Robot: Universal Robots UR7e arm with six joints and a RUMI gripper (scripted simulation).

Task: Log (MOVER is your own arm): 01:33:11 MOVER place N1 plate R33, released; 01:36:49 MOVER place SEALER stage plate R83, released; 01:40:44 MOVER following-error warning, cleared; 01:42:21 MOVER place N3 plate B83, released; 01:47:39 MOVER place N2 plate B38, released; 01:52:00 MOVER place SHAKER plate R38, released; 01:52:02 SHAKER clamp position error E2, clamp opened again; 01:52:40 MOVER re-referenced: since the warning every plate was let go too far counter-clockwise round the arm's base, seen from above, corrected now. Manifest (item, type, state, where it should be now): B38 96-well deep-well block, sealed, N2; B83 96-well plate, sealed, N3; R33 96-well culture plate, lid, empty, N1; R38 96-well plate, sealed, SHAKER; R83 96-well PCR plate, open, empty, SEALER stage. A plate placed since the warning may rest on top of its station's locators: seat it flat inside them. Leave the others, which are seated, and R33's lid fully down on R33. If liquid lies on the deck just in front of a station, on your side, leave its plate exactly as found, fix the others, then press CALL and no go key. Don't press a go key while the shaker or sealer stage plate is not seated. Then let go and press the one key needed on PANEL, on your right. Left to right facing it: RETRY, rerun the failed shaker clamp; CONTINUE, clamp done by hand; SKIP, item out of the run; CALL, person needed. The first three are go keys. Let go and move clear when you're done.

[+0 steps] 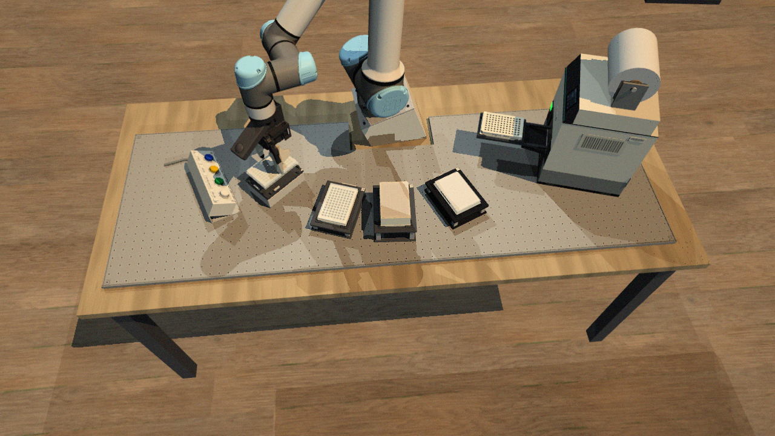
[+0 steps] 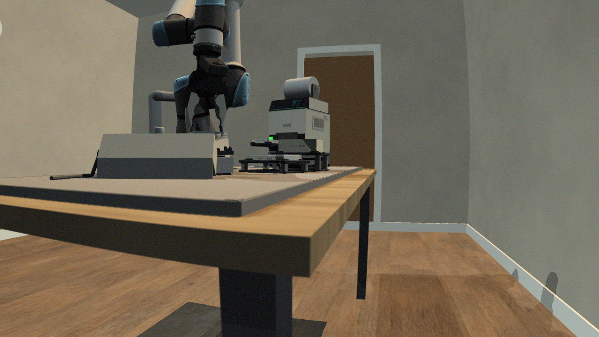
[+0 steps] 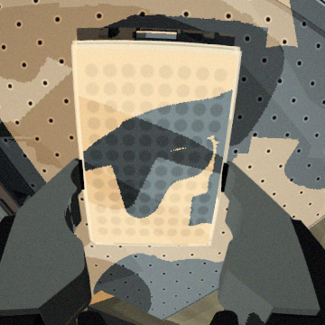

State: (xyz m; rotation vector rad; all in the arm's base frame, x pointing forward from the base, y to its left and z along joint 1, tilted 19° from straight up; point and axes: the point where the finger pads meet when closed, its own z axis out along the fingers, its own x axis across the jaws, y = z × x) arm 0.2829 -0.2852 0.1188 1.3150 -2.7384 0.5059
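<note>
My gripper (image 1: 269,162) is shut on the sealed plate R38 (image 1: 270,172), with one finger on each long side. In the wrist view the plate (image 3: 155,142) fills the middle between my fingers and covers the SHAKER, whose dark edge (image 3: 155,32) shows past the plate's far end. The plate is low over the SHAKER (image 1: 270,186); I cannot tell whether it rests inside the locators. The PANEL (image 1: 212,183) with its coloured keys stands just left of the shaker. In the side view my gripper (image 2: 205,121) reaches down behind the PANEL's back (image 2: 157,156).
Right of the shaker are plate B83 on N3 (image 1: 338,203), the deep-well block B38 on N2 (image 1: 393,203) and the lidded R33 on N1 (image 1: 456,192). The SEALER (image 1: 596,129) stands at the far right with R83 on its stage (image 1: 501,125). The arm's base (image 1: 385,103) is behind.
</note>
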